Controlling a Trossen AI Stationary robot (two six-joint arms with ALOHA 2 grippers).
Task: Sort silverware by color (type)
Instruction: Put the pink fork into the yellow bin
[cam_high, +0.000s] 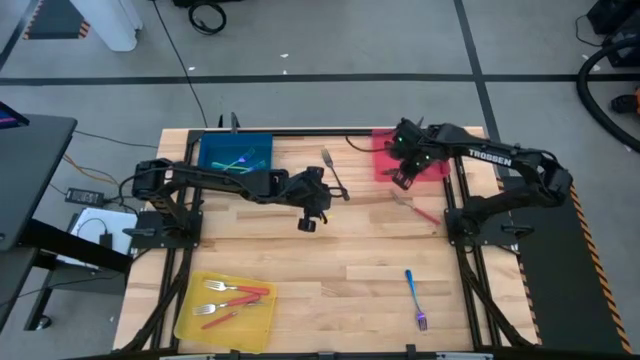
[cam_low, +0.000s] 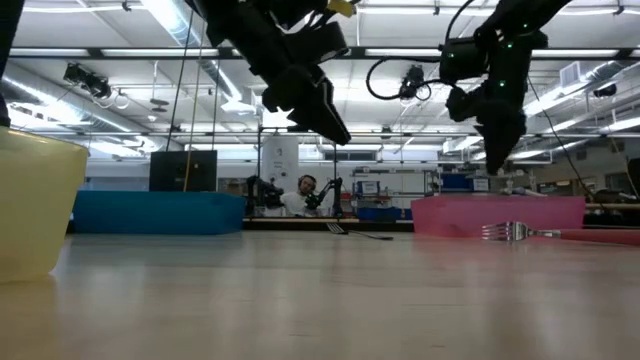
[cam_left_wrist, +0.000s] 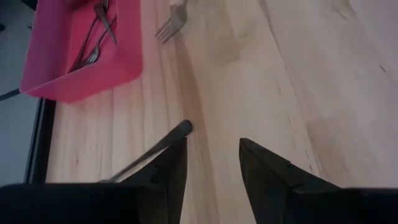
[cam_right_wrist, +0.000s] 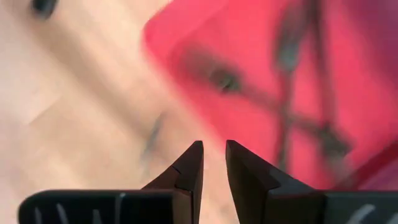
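A dark metal fork (cam_high: 328, 163) lies flat on the table at the far middle. My left gripper (cam_high: 335, 192) hovers open above its handle end (cam_left_wrist: 184, 127), which shows beside one finger (cam_left_wrist: 171, 165) in the left wrist view; nothing is between the fingers. My right gripper (cam_high: 402, 175) hangs above the near edge of the red tray (cam_high: 435, 165), its fingers (cam_right_wrist: 214, 144) a little apart and holding nothing. Dark forks (cam_left_wrist: 96, 37) lie in that tray. A red-handled fork (cam_high: 420, 208) lies on the table near it, and a blue-purple fork (cam_high: 415, 298) lies toward the near right.
A blue tray (cam_high: 262, 148) with teal utensils stands at the far left. At the near left a yellow tray (cam_high: 195, 322) holds red-handled forks. In the low view both grippers (cam_low: 330, 120) (cam_low: 497, 140) hang well above the tabletop. Bare wood lies in the near middle.
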